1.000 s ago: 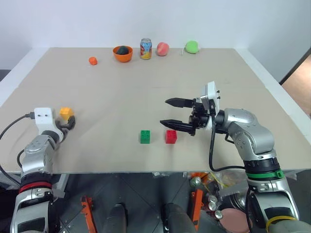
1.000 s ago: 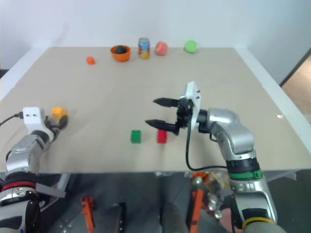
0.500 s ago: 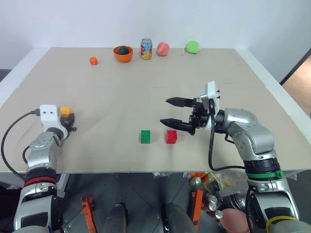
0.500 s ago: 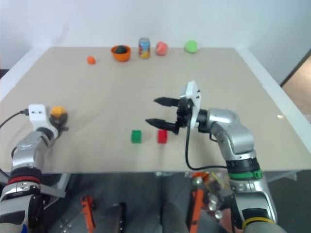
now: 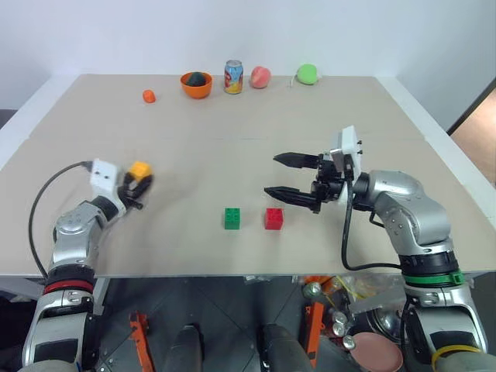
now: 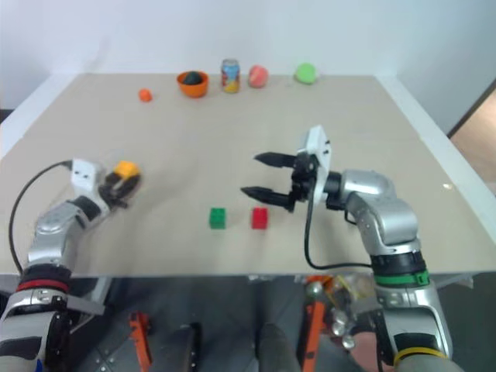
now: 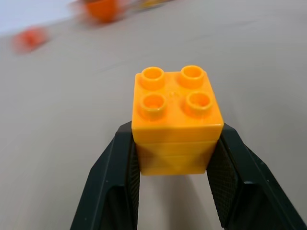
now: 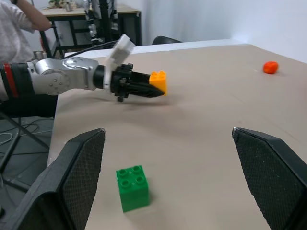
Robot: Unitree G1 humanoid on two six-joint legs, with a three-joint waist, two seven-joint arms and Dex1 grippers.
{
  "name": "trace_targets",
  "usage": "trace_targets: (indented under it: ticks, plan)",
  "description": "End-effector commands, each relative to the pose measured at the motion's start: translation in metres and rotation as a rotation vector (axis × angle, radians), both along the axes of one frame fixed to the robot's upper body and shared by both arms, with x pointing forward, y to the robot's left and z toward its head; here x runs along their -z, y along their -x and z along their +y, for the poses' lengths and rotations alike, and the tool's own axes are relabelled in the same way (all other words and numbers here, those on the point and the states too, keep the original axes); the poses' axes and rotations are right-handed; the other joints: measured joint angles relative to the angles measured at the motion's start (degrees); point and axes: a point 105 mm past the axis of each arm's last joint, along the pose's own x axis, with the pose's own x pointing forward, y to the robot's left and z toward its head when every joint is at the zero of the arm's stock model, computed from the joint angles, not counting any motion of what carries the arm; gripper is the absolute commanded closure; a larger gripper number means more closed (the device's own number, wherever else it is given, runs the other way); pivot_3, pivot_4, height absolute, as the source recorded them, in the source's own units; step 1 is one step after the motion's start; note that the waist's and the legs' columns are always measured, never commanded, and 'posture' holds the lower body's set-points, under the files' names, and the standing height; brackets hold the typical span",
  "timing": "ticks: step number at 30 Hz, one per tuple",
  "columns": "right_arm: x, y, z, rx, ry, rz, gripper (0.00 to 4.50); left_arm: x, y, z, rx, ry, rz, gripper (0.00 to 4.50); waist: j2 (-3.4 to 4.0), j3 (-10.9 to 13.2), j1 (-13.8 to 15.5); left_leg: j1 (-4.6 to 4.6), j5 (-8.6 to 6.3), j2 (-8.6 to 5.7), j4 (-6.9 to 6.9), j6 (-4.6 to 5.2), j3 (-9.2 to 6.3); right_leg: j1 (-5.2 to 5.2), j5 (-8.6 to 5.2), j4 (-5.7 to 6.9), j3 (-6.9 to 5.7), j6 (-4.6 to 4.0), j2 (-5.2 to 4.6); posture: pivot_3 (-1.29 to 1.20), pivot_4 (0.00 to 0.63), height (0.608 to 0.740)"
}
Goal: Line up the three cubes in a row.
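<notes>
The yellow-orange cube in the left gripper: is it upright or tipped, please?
Upright: the yellow-orange cube shows its studs on top, clamped between the left gripper's fingers.

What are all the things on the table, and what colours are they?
yellow-orange cube: one, yellow-orange, held off the table's left side in the left gripper
green cube: one, green, near front edge of the table, left of the red cube
red cube: one, red, beside the green cube, apart from it
orange ball: one, orange, far left of the back row
bowl: one, orange, something dark inside, back row
can: one, colourful print, right of the bowl
peach-like fruit: one, pinkish red, right of the can
green round thing: one, green, back row's right end
table: one, beige
left gripper: one, black fingers, shut on the yellow-orange cube
right gripper: one, black fingers, open, right of the red cube
</notes>
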Motion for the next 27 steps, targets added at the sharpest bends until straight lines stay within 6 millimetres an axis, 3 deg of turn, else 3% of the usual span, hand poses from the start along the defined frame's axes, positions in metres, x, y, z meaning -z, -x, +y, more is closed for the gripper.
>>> trace_targets:
  ticks: [1,3,9,16,27]
  plan:
    - [-0.013,0.008,-0.011,0.005,-0.004,-0.051,0.10,0.006,0.029,-0.022,0.314,-0.146,0.002,3.17,0.00,0.00,-0.10,0.04,-0.01,0.01,-0.04,-0.01,0.04,0.00,-0.03,0.00,0.02,-0.02,0.00,0.00,0.150,0.740]
    - [-0.014,0.008,-0.015,0.023,0.002,-0.057,0.10,0.012,0.036,-0.029,0.428,-0.182,0.038,3.17,0.00,0.00,-0.08,0.06,-0.02,0.02,-0.12,-0.01,0.05,-0.04,-0.06,0.01,0.03,-0.04,0.01,0.00,0.150,0.740]
    - [-0.016,0.013,-0.017,0.040,0.004,-0.066,0.10,0.014,0.032,-0.058,0.650,-0.266,0.060,3.17,0.00,0.00,0.16,-0.03,-0.01,0.02,-0.02,0.01,0.04,-0.05,-0.07,0.01,0.03,-0.04,0.02,0.00,0.150,0.740]
    - [-0.015,0.019,-0.026,0.086,0.011,-0.063,0.10,0.011,0.025,-0.076,0.757,-0.274,0.074,3.17,0.00,0.00,0.02,-0.21,-0.06,-0.02,0.14,0.09,0.05,-0.11,-0.10,-0.01,0.05,0.07,0.00,0.00,0.150,0.740]
    - [-0.014,0.025,-0.034,0.135,0.006,-0.057,0.10,0.016,0.025,-0.067,0.748,-0.236,0.121,3.17,0.00,0.00,-0.04,-0.25,-0.10,0.02,0.17,0.16,0.02,-0.18,-0.10,0.03,0.10,0.09,0.07,0.00,0.150,0.740]
